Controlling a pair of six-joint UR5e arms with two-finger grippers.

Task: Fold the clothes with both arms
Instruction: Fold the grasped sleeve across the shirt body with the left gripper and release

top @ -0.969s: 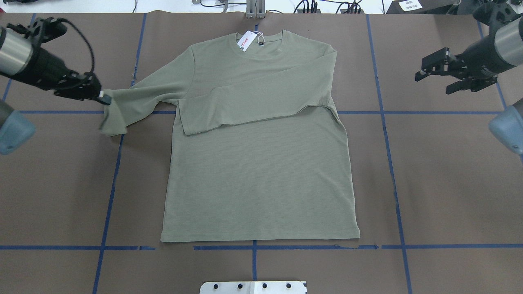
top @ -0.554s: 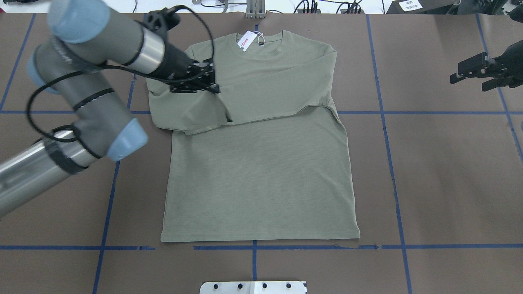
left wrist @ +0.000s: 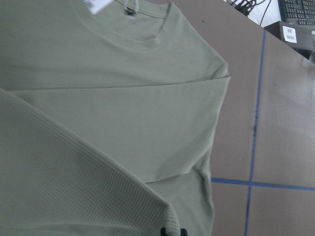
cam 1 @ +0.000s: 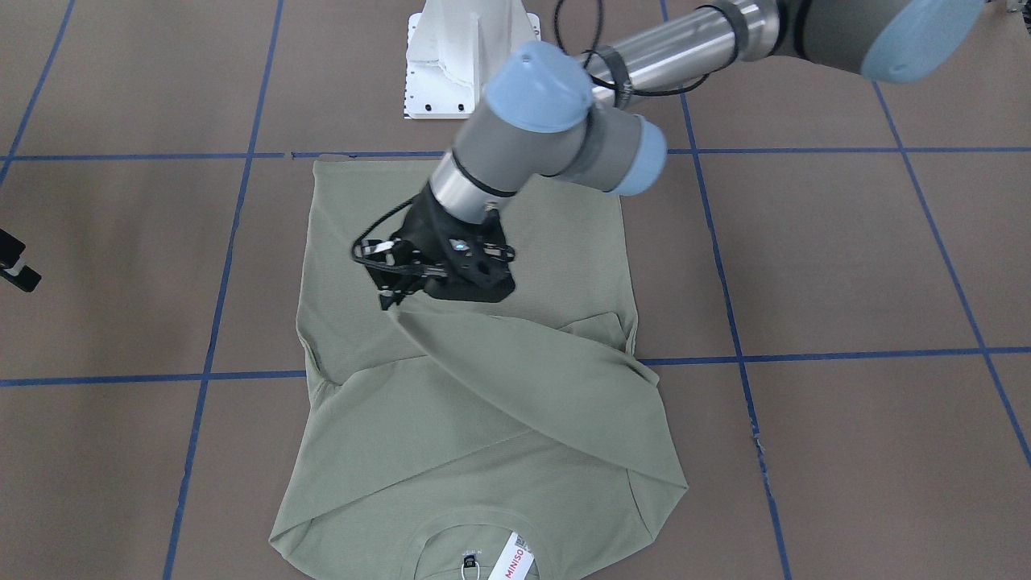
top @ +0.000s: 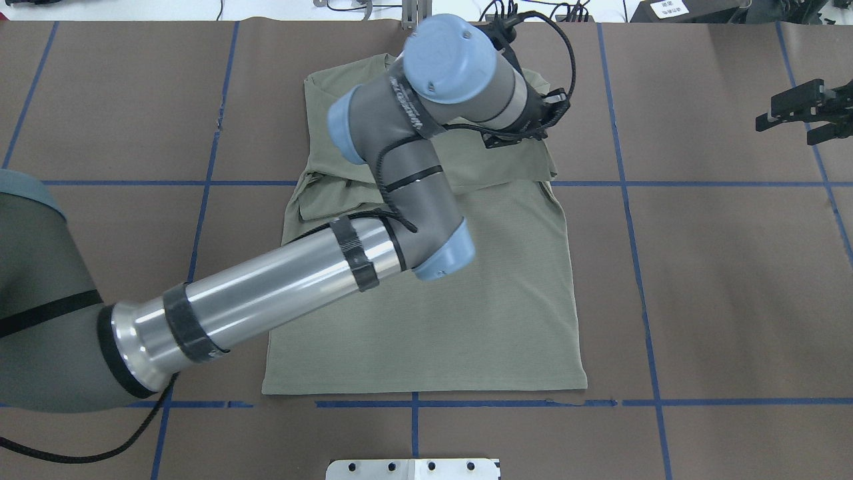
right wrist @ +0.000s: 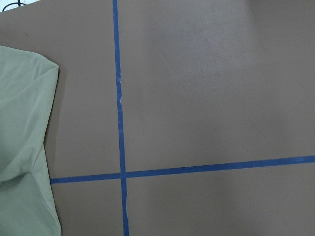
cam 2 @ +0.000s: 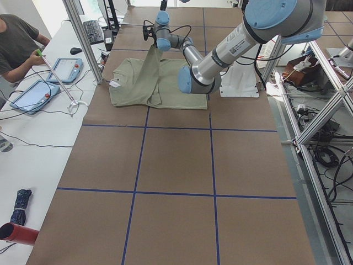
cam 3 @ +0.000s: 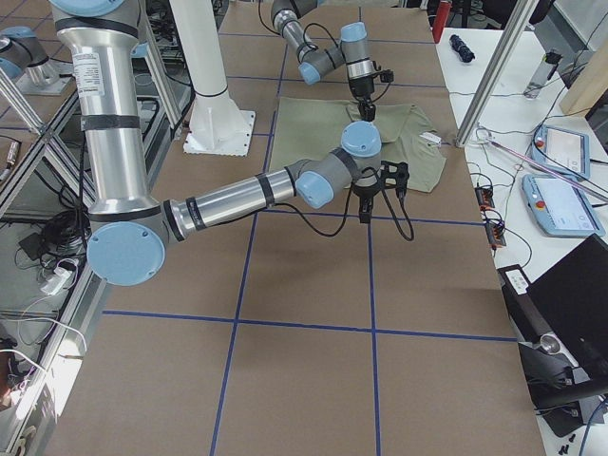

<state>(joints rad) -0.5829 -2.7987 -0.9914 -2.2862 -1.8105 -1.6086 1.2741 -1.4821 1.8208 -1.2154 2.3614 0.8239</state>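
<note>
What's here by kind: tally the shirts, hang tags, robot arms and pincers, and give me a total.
Shirt: 1
Hang tag: 1
Robot arms: 2, the left arm and the right arm
Pincers: 2, the left pincer and the right pincer
Total: 6

Sage-green shirt (top: 466, 320) — flat, one sleeve lifted

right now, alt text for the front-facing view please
The left arm reaches across a green shirt flat on a brown table, jaws holding one sleeve over the chest. The collar tag is nearest the camera.
</note>
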